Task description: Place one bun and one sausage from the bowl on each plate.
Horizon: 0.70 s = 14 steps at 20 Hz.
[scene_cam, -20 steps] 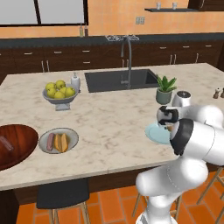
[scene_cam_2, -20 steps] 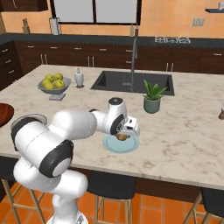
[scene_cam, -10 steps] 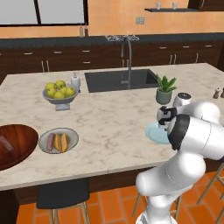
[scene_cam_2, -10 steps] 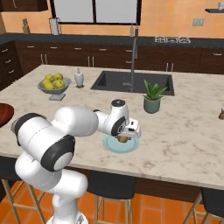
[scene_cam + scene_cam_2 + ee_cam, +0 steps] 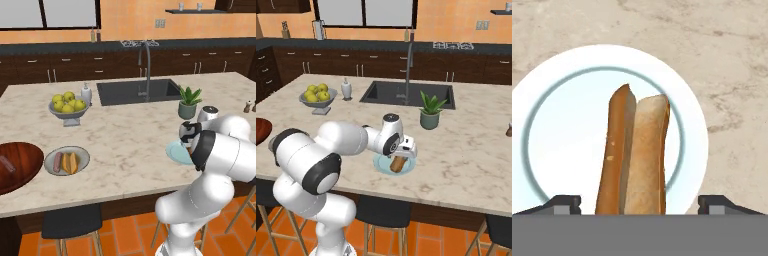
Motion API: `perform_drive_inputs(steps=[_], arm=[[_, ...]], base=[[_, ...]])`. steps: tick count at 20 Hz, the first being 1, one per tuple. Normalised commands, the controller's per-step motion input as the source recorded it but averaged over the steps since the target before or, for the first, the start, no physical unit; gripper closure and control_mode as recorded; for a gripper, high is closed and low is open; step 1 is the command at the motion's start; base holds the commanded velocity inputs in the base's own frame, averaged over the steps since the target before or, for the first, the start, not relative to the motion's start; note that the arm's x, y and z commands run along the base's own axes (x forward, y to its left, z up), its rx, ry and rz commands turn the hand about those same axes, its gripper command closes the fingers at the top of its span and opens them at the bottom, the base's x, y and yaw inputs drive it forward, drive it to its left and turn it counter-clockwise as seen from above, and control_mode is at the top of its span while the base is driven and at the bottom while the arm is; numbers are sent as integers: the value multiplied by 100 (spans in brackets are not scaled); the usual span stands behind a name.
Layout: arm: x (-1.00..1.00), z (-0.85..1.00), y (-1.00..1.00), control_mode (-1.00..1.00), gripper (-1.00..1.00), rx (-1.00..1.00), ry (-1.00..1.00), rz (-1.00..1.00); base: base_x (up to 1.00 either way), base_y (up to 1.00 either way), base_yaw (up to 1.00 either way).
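Observation:
A tan-brown bun (image 5: 634, 155) lies on the pale blue plate (image 5: 557, 140) near the counter's front edge. My gripper (image 5: 639, 205) hovers right over it, open, its fingertips (image 5: 562, 202) wide apart on either side of the bun's near end without touching it. From the right base view the bun (image 5: 398, 163) lies under the gripper (image 5: 404, 153) on the plate (image 5: 380, 164). The grey plate (image 5: 82, 154) holds a sausage (image 5: 58, 162) and an orange-yellow bun (image 5: 71, 162). In the wooden bowl (image 5: 22, 172), far left, lies another sausage (image 5: 6, 163).
A grey footed bowl of apples (image 5: 68, 106) and a soap dispenser (image 5: 86, 93) stand at the back left. The sink (image 5: 137, 91) with its faucet is behind the plate, a potted plant (image 5: 429, 112) just beyond it. Shakers (image 5: 248, 106) stand far right.
The hand has shifted slightly right and down over the pale blue plate. The tan bun has come down with it and now rests on the plate.

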Motion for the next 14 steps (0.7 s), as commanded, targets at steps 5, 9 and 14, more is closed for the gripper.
perform_drive_inputs(steps=[5, 9, 14], arm=[[0, 11, 8, -100, -100, -3, 0, 0], [-19, 81, 67, -100, -100, -12, 0, 2], [-46, 94, 100, -100, -100, 1, 5, 0]], base=[[0, 0, 0], [0, 0, 0], [0, 0, 0]])
